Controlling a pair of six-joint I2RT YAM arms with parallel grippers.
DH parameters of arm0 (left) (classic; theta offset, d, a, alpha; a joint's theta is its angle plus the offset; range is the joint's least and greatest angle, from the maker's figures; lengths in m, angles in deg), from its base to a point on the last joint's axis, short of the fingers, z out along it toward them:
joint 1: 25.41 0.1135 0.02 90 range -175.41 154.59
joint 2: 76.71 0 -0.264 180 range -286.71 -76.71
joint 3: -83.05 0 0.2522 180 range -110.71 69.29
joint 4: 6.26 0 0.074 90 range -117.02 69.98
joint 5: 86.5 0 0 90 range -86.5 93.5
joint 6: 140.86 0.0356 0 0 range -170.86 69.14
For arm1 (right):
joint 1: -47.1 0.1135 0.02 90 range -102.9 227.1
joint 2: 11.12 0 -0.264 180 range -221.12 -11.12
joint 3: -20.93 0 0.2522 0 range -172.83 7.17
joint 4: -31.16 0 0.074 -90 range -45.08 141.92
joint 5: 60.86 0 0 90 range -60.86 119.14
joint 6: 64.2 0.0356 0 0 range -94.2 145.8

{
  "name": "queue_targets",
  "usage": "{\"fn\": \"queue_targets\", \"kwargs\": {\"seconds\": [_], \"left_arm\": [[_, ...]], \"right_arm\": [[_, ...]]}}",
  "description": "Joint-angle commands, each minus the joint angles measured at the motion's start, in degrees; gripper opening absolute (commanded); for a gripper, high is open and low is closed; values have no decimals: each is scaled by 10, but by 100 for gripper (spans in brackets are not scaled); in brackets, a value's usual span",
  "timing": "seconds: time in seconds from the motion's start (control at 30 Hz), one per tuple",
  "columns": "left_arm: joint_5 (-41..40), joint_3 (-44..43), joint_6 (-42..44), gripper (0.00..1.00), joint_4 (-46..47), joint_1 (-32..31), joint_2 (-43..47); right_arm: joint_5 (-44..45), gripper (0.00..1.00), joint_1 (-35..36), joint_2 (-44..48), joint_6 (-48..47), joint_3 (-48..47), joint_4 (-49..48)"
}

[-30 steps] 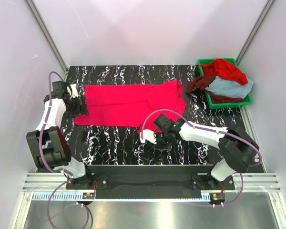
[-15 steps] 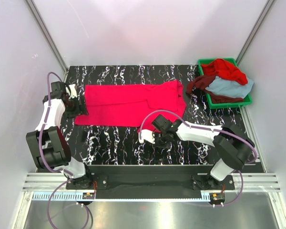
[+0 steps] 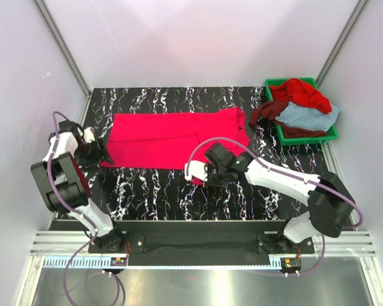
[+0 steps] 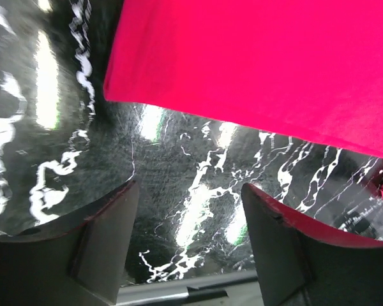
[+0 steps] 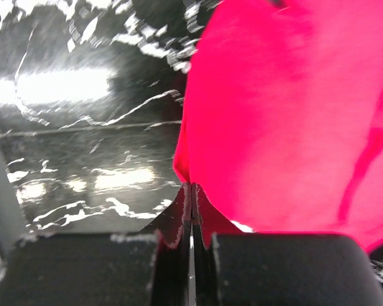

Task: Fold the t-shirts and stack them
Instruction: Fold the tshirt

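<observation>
A crimson-pink t-shirt (image 3: 172, 137) lies spread flat across the black marbled table (image 3: 153, 185). My right gripper (image 3: 202, 174) is shut on the shirt's near right corner. In the right wrist view its closed tips (image 5: 191, 189) pinch a fold of the pink cloth (image 5: 281, 115). My left gripper (image 3: 98, 153) is at the shirt's near left corner. In the left wrist view it (image 4: 188, 189) stands open over bare table with nothing between the fingers, just short of the cloth's edge (image 4: 255, 64).
A green bin (image 3: 306, 138) at the back right holds a red t-shirt (image 3: 300, 92), a light blue-grey one (image 3: 306, 116) and a dark maroon one (image 3: 265, 115) that hangs over its left rim. White walls close in the table's left, back and right sides.
My right gripper has shut on the shirt's near right corner. My left gripper has slid nearer along the shirt's left edge to its near corner.
</observation>
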Motion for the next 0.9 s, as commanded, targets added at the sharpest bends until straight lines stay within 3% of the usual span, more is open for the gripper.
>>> {"fn": "queue_targets", "kwargs": {"seconds": [0.0, 0.5, 0.87], "left_arm": [[47, -26, -6, 69, -24, 6, -40], [37, -126, -21, 50, -29, 49, -162], [25, -197, -17, 49, -23, 51, -224]], "right_arm": [[32, 0, 4, 31, 3, -23, -2], [28, 0, -4, 25, 5, -8, -36], [13, 0, -10, 12, 19, -9, -50]]}}
